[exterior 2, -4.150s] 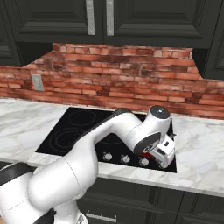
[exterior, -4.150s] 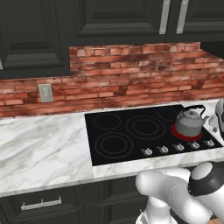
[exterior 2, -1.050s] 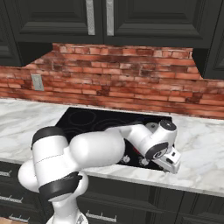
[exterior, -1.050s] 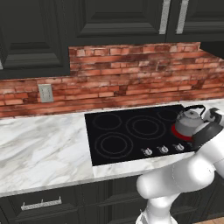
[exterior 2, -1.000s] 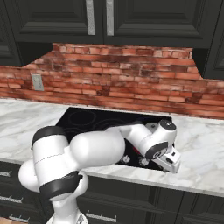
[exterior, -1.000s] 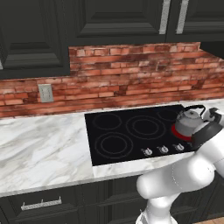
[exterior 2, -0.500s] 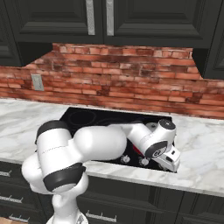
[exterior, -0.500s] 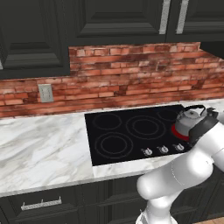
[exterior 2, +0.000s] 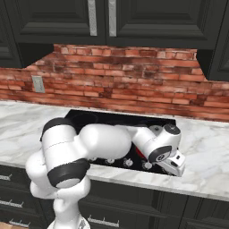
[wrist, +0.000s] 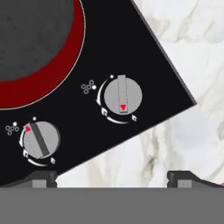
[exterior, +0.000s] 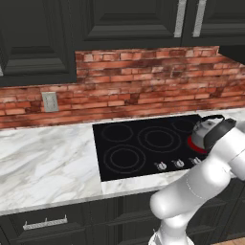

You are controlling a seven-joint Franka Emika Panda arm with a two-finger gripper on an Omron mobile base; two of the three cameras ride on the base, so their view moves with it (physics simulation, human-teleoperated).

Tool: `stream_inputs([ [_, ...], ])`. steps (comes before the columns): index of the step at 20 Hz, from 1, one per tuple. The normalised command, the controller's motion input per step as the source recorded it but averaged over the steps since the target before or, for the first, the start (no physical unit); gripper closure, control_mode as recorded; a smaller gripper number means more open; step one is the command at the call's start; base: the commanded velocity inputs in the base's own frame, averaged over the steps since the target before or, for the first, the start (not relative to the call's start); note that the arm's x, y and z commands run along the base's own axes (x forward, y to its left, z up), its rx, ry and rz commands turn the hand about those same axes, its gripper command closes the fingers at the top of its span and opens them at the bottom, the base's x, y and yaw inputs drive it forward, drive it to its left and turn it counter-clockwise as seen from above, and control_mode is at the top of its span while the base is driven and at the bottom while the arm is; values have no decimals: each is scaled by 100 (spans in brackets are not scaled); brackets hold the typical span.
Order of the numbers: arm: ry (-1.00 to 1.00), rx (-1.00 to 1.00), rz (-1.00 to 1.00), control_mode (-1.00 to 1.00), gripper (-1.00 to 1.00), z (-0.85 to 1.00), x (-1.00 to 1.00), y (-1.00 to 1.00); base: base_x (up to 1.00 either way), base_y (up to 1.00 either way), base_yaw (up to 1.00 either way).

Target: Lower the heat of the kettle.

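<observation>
The kettle [exterior: 205, 128] is a small grey metal pot with a black arched handle, standing on the cooktop's front right burner, which glows red [exterior: 193, 144]. My arm hides part of it. In the hand view its round grey body [wrist: 30, 35] fills the top left inside the red ring [wrist: 72, 76]. Two silver knobs lie below it: one [wrist: 123, 97] has its red mark pointing toward me, the other [wrist: 40, 139] is turned aslant. My gripper [wrist: 113, 178] is open, hovering over the cooktop's front right corner, with nothing between its fingertips [wrist: 41, 177].
The black cooktop [exterior: 139, 143] is set into a white marble counter [exterior: 48, 162]. A row of small knobs [exterior: 178, 163] runs along its front edge. A brick backsplash [exterior: 143, 81] and dark upper cabinets stand behind. My hand [exterior 2: 175, 163] hangs over the counter's front edge.
The arm has crept slightly, so its dark wrist joint covers a bit more of the kettle in the left base view. The gripper has stayed open.
</observation>
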Motion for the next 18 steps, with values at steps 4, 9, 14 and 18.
stream_inputs([
  [4, 0, 0, 0, -100, -100, -5, 1, -5, 0, 0, 0],
  [9, 0, 0, 0, -100, -100, 0, 7, -3, 0, 0, 0],
  [14, 0, 0, 0, -100, -100, -1, 8, -4, 0, 0, 0],
  [18, 0, 0, 0, -100, -100, -4, 7, -1, 0, 0, 0],
])
